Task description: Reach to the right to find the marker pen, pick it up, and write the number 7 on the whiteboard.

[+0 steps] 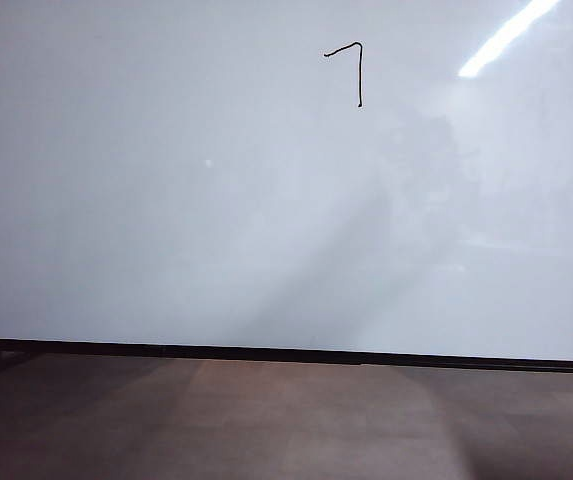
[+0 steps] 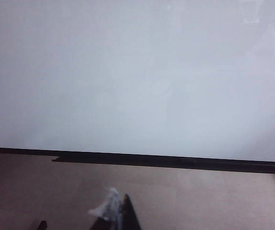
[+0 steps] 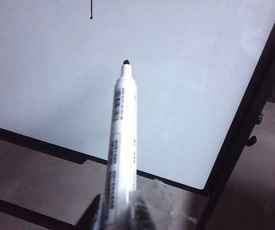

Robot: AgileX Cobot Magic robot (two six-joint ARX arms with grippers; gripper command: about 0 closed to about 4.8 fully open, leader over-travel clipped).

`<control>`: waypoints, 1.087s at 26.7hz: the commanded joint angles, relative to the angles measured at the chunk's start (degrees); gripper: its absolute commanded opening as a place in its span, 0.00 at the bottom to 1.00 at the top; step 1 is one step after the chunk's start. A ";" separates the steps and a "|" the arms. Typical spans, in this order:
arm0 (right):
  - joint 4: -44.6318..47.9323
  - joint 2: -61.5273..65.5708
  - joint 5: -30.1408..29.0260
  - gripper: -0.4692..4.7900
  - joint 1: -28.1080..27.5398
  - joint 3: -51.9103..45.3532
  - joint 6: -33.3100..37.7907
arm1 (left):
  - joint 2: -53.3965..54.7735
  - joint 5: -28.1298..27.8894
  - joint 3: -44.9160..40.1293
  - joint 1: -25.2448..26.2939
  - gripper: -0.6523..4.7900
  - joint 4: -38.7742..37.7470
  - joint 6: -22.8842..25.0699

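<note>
Brown-grey floor (image 1: 286,420) runs below a large glossy white whiteboard with thin black frame (image 1: 166,230), which bears a thin black hand-drawn number 7 (image 1: 351,70) near its top, right of centre. Right gripper (image 3: 113,215): pinching a slim white marker pen with dark tip (image 3: 123,143), long axis pointing from the claw toward the board, tip off the surface short of the stem's end, so this arm is nearer. Left gripper (image 2: 115,215): low before the bottom frame, only fingertips showing, pressed together
</note>
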 commanded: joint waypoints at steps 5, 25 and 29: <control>2.16 -0.02 2.34 0.09 -0.59 -1.14 0.07 | 0.04 0.20 0.04 0.15 0.11 0.63 0.00; 23.30 -4.13 -4.17 0.09 -18.91 -20.79 7.82 | 0.04 0.20 0.04 0.15 0.11 0.61 0.00; 24.48 -4.13 -4.26 0.09 -19.21 -22.25 8.02 | 0.04 0.22 0.04 0.15 0.11 0.57 0.00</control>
